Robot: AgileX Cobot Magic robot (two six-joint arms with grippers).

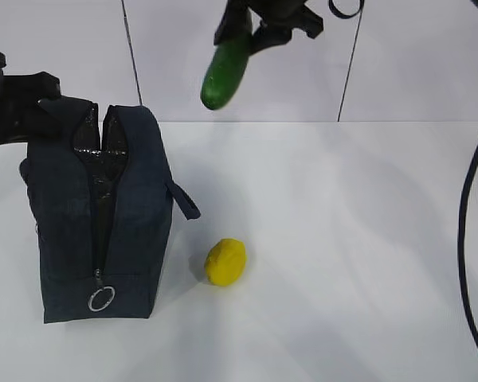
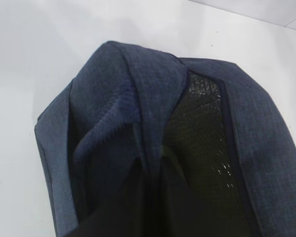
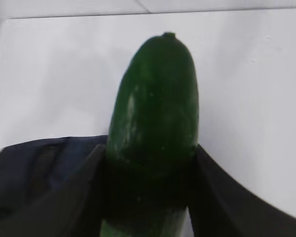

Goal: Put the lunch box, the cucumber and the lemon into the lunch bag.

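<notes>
**Cucumber aloft, bag held open**

Lunch bag (image 1: 95,215) stands at the table's (image 1: 342,239) left edge; the left gripper (image 1: 20,107) is pinched shut on its fabric. Lemon (image 1: 225,261) lies mid-table. Right gripper (image 1: 259,28) clamps the cucumber (image 1: 225,72) above the far edge; next, probably carry it left, lower into the opening.

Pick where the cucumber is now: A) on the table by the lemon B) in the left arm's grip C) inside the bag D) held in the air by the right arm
D: the cucumber hangs above the table, clamped between the right gripper jaws.
</notes>
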